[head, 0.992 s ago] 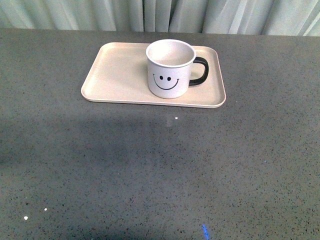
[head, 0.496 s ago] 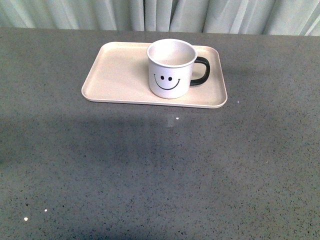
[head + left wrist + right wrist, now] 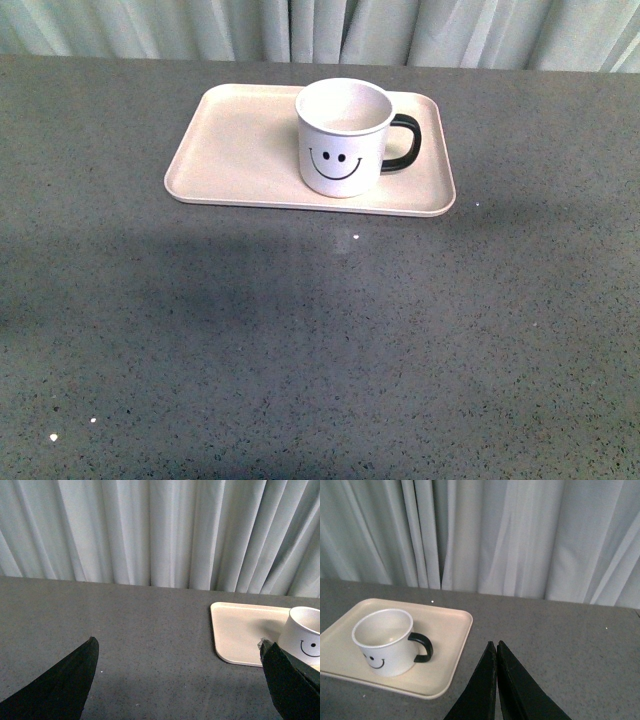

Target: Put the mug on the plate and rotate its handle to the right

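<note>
The white mug [image 3: 343,137] with a black smiley face stands upright on the right half of the cream-pink plate [image 3: 240,150]. Its black handle [image 3: 403,143] points right. Neither gripper shows in the front view. In the left wrist view the left gripper [image 3: 179,652] is open and empty over bare table, with the plate [image 3: 240,630] and mug [image 3: 305,637] off to one side. In the right wrist view the right gripper [image 3: 496,645] is shut and empty, apart from the plate [image 3: 445,645], the mug [image 3: 385,642] and its handle [image 3: 422,647].
The plate sits on a dark grey speckled table [image 3: 320,340] near its far edge. A pale pleated curtain [image 3: 320,30] hangs right behind the table and fills the back of both wrist views.
The mug and plate sit a few pixels further right in the front view. The small blue mark at its bottom edge is gone.
</note>
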You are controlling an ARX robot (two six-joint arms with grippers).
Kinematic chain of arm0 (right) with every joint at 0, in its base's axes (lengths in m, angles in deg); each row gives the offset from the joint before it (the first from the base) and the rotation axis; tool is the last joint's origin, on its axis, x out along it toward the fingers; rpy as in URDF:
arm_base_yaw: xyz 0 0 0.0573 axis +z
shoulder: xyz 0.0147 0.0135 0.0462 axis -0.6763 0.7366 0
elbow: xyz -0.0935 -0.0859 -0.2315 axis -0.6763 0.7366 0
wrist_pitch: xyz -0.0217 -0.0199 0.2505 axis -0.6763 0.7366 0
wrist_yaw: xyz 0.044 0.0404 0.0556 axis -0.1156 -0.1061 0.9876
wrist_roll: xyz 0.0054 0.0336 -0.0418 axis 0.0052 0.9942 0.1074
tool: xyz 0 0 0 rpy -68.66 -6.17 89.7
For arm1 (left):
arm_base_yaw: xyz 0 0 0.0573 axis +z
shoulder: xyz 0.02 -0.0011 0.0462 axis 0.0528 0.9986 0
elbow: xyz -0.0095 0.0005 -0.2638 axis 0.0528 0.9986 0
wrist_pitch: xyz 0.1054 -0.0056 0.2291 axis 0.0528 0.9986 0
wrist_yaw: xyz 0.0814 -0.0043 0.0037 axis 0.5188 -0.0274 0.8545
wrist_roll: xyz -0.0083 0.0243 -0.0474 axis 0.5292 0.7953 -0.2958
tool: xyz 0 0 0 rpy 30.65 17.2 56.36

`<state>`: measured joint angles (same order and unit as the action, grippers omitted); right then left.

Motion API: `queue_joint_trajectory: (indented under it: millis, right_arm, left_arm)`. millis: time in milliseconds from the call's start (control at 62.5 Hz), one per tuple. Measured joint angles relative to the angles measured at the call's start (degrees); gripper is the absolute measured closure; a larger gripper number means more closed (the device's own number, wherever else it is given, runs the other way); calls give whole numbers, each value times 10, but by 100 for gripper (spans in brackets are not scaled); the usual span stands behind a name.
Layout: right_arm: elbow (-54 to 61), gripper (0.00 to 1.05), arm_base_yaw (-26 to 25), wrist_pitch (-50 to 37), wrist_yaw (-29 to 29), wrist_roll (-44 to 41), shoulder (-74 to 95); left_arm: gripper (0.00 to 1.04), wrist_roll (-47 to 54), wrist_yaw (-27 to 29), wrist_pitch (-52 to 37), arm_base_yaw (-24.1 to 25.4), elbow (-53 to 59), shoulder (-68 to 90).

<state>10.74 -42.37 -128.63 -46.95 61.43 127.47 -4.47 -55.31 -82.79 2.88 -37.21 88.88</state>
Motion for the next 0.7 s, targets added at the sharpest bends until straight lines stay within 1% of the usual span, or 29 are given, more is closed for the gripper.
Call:
queue_joint_trajectory:
  millis: [176,224,272,704]
  right_arm:
    - [37,103,-1,31,0,0,-65]
    - [53,103,-1,7,1,0,-67]
    - [66,103,-1,6,1,0,-74]
    - [98,103,-1,158,2,0,-260]
  left_arm:
    - [9,0,0,0,0,0,0]
    - [9,0,0,0,0,0,0]
    - [9,0,0,0,0,0,0]
    - [9,0,0,0,0,0,0]
